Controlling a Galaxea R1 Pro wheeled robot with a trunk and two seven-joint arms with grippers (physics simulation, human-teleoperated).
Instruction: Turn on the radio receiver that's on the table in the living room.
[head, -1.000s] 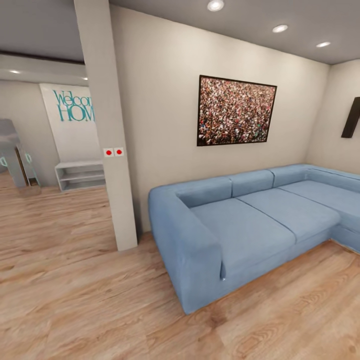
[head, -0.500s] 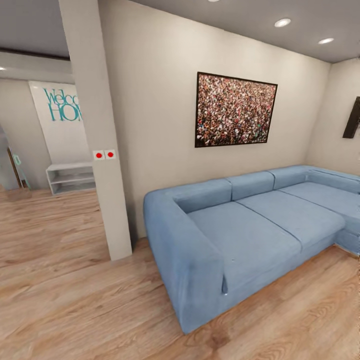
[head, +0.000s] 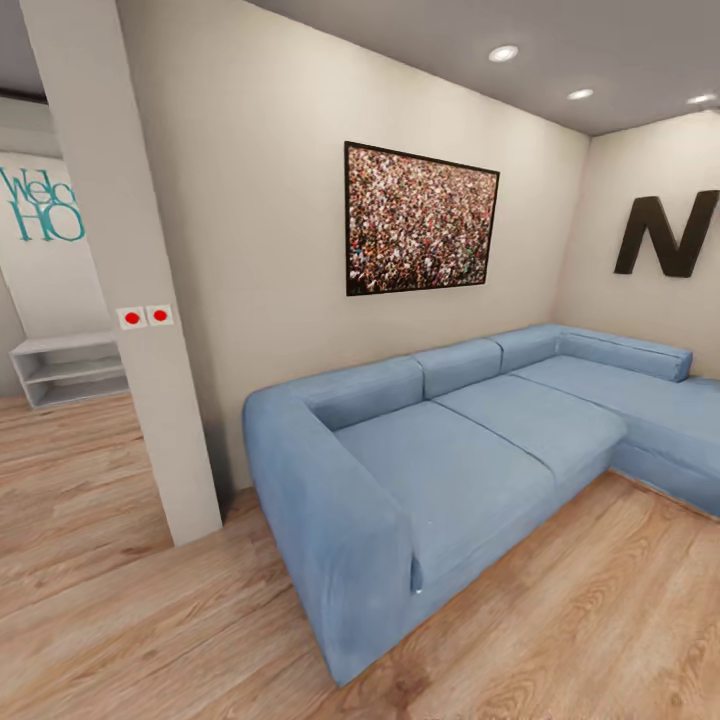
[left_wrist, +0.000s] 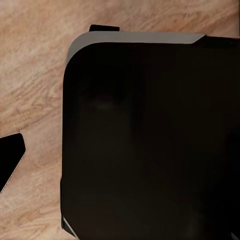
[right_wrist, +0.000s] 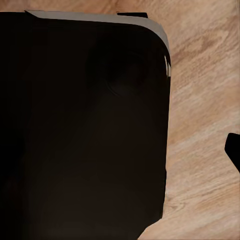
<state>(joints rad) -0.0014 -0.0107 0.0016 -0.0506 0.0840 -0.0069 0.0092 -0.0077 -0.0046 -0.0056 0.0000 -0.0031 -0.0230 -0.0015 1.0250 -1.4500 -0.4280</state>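
Note:
The radio receiver and the table are out of view. I am in the living room, with its blue corner sofa (head: 450, 470) ahead on the light wood plank floor (head: 110, 610). In the left wrist view my own black base (left_wrist: 150, 140) hangs over the floor, and a dark tip (left_wrist: 10, 162) pokes in at the edge. The right wrist view has the same black base (right_wrist: 80, 130) and another dark tip (right_wrist: 233, 149). Neither wrist view reveals how the fingers stand.
A white pillar (head: 130, 300) with two red-dot switches (head: 145, 317) stands left of the sofa's near arm. A framed picture (head: 420, 222) hangs above the sofa, a dark letter N (head: 665, 235) on the right wall. A white shelf (head: 65, 365) sits far left.
The camera has turned right and moved forward: pillar, sofa and picture slid left in the picture, the mirror left the view, and the letter N came in.

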